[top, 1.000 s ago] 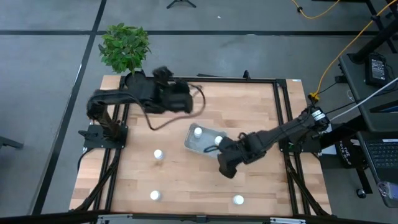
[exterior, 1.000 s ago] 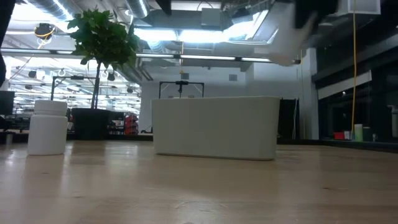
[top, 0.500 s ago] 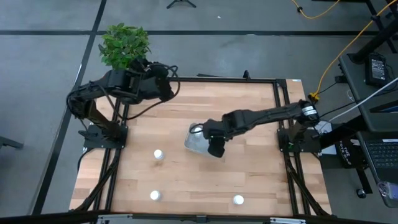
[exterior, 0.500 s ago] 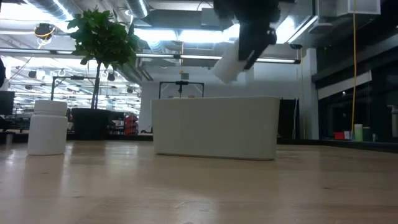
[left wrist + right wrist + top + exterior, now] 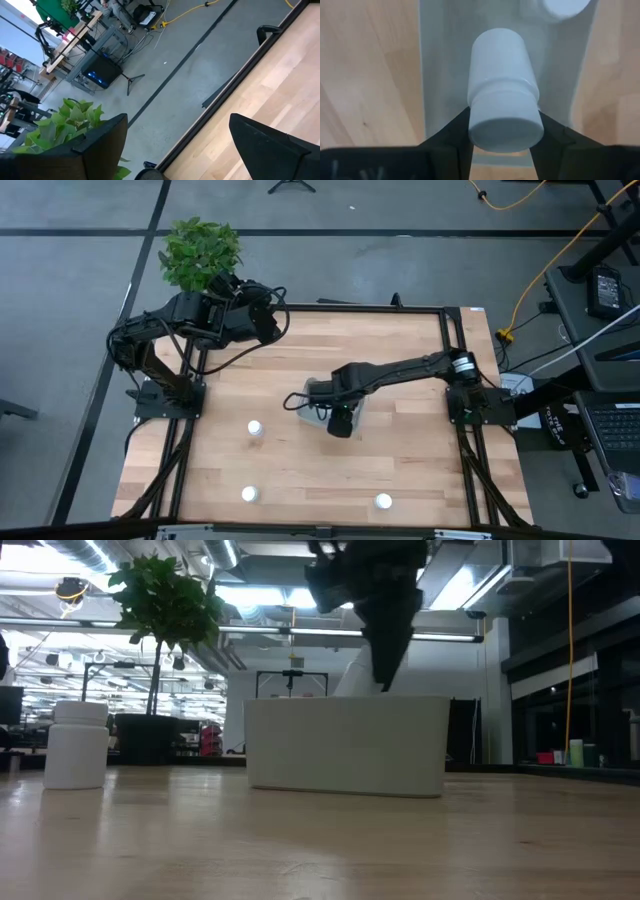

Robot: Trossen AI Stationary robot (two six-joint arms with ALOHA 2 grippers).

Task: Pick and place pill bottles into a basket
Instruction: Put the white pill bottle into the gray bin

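Wooden table point(image 5: 400, 450), plant point(image 5: 200, 253) at its far left corner. Right gripper point(image 5: 503, 131) clamps a pill bottle point(image 5: 503, 111) by its cap, held over the basket point(image 5: 347, 744) mid-table; another bottle point(image 5: 564, 7) lies inside. Three bottles point(image 5: 255, 427) stand on the near table. Left gripper point(image 5: 175, 145) open, empty, parked near the plant.

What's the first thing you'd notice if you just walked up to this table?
The right gripper holding a white pill bottle over the pale basket in the middle of the table. Next, the green plant at the far left corner, beside the waiting left gripper, and three loose bottles near the front.
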